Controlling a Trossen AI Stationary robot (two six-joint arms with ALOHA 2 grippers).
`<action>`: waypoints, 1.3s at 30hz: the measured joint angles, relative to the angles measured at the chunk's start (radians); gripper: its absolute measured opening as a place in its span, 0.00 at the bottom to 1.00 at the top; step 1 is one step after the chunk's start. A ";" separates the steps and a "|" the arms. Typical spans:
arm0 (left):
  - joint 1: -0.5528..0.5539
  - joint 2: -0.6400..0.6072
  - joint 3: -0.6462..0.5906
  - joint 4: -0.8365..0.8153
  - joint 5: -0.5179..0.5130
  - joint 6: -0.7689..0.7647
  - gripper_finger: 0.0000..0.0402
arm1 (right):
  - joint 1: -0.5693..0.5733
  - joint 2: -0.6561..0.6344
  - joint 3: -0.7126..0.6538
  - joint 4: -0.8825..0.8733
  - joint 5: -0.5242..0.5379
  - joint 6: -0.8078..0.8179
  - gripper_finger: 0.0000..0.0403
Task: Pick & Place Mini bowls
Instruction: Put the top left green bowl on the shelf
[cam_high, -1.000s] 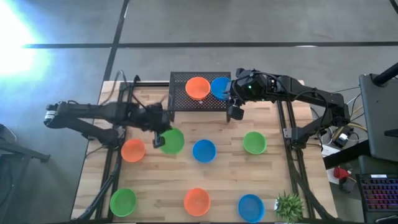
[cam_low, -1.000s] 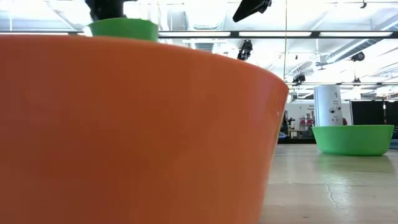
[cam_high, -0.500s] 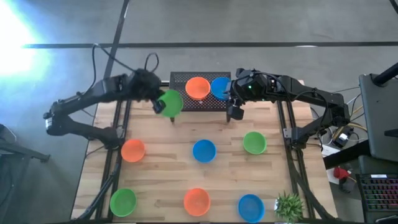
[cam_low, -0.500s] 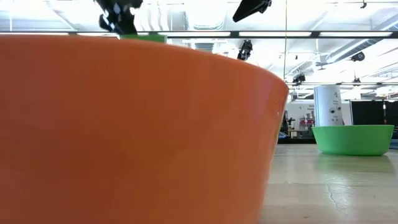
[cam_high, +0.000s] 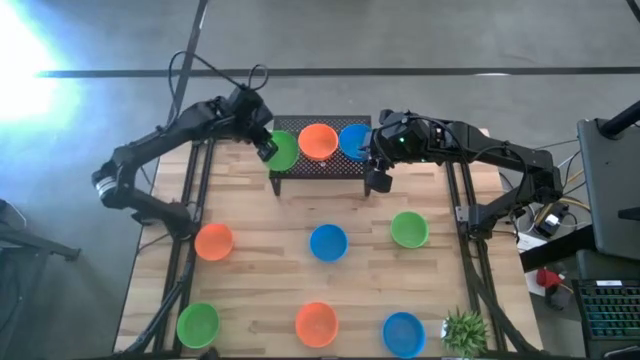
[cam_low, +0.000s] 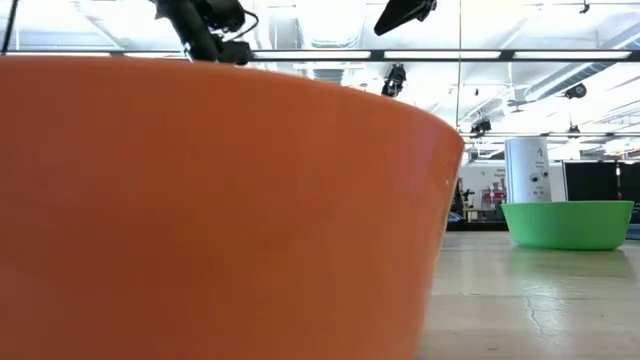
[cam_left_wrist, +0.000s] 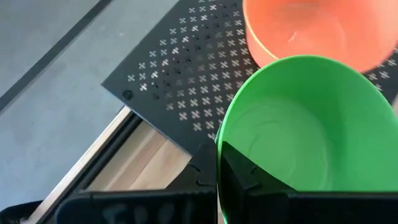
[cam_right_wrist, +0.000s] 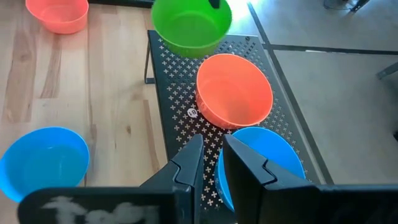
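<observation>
I've got the wooden table (cam_high: 260, 270) with six mini bowls loose on it, and the black perforated rack (cam_high: 300, 165) at its 12 o'clock edge. My left claw (cam_high: 266, 148) is clenched on the green bowl's (cam_high: 283, 150) rim, hanging over the rack's 9 o'clock end. The free spot is straight below; the orange bowl (cam_high: 318, 141) sits just at 3 o'clock of it, then the blue bowl (cam_high: 353, 141). My right claw (cam_high: 378, 180) waits nearby, empty, fingers a little apart.

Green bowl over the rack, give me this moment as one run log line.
left gripper: shut on green bowl, over rack | right gripper: empty, above blue bowl | rack: orange bowl, blue bowl
</observation>
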 joint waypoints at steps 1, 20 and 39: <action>0.003 0.014 0.008 0.001 -0.001 0.001 0.00 | 0.000 0.000 0.000 0.000 0.000 0.000 0.14; 0.046 0.103 0.049 0.000 -0.032 0.008 0.00 | 0.000 0.000 0.000 0.000 0.000 -0.001 0.14; 0.051 0.107 0.047 0.026 -0.038 0.026 0.03 | 0.000 0.000 0.000 0.000 0.000 0.000 0.14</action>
